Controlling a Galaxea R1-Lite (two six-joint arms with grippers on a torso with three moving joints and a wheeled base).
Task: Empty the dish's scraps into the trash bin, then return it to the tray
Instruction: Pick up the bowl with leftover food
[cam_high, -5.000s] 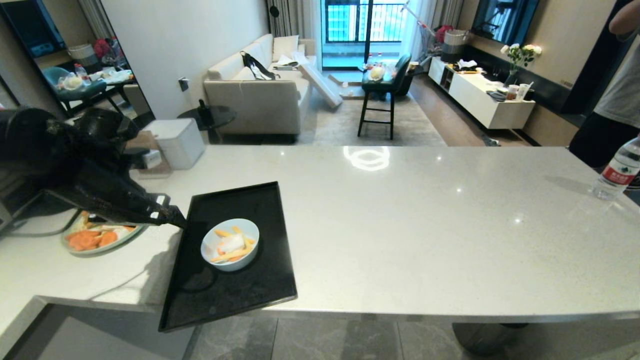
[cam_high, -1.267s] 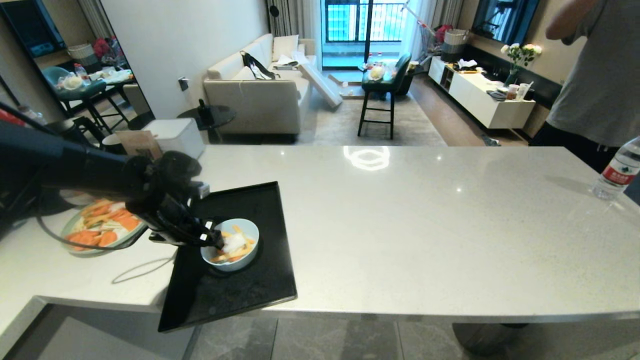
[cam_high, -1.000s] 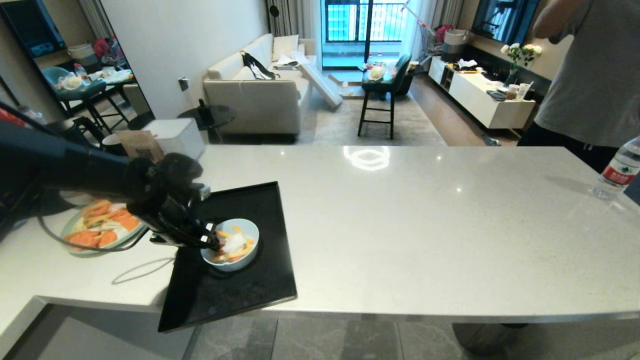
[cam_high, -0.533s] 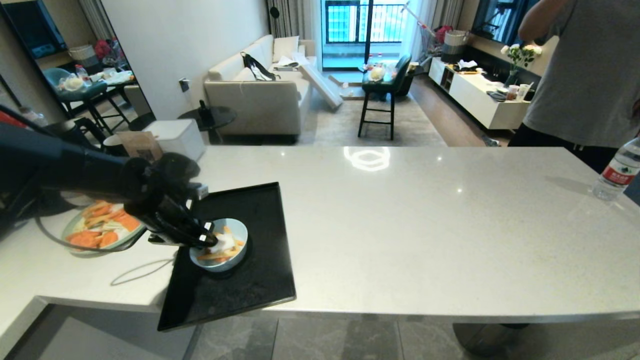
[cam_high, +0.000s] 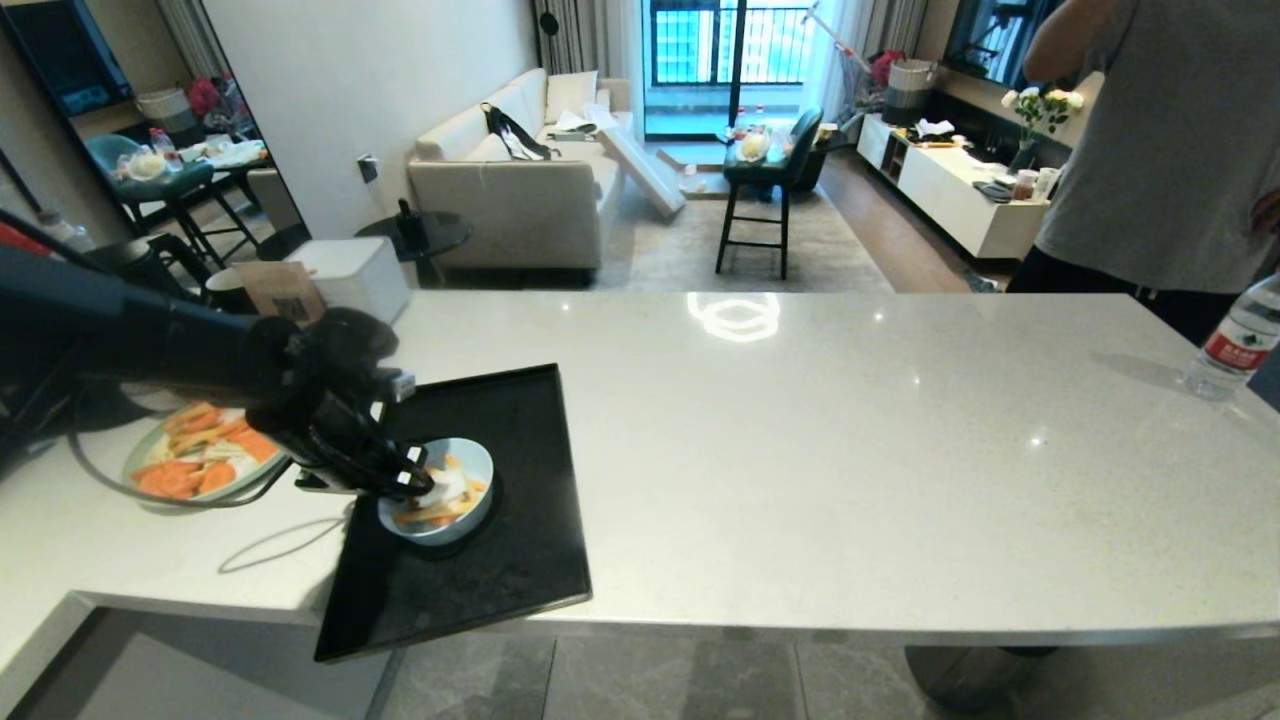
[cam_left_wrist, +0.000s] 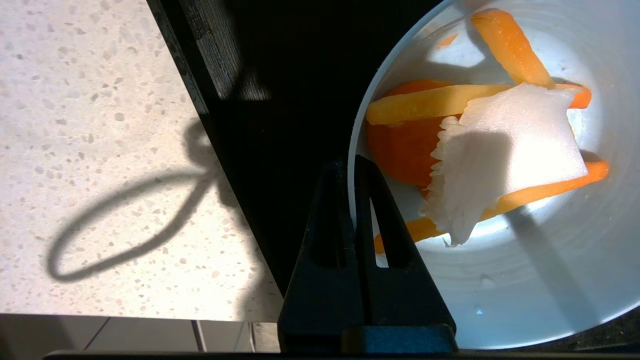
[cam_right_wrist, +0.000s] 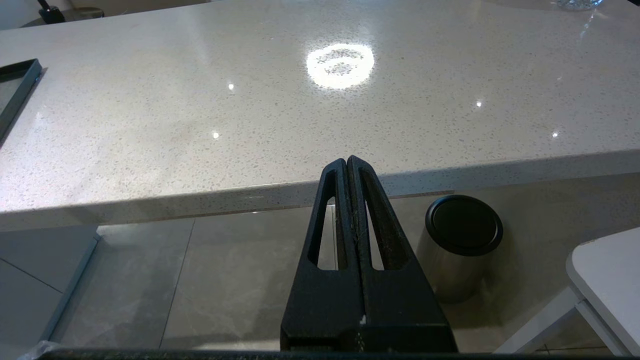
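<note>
The dish (cam_high: 442, 530), a small pale blue-white bowl, sits on the black tray (cam_high: 500, 585) at the counter's front left. In it lie the scraps (cam_high: 448, 492): yellow and orange strips with a white lump. My left gripper (cam_high: 420, 483) reaches in from the left and is shut on the dish's near-left rim. In the left wrist view one finger of the gripper (cam_left_wrist: 351, 167) is inside the dish (cam_left_wrist: 525, 280) beside the scraps (cam_left_wrist: 515, 145), the other outside over the tray (cam_left_wrist: 280, 100). My right gripper (cam_right_wrist: 347, 162) is shut and empty, parked above the counter's level. The trash bin is on the floor below the counter.
A pale-green plate (cam_high: 150, 498) of orange slices lies left of the tray. The tray overhangs the counter's (cam_high: 800, 450) front edge. A water bottle (cam_high: 1235, 345) stands far right, with a person (cam_high: 1160, 150) behind it. The dark steel trash bin stands on the floor.
My left gripper has shut on the dish's rim, and the dish has slid a little to the left on the tray. The person has stepped further into view.
</note>
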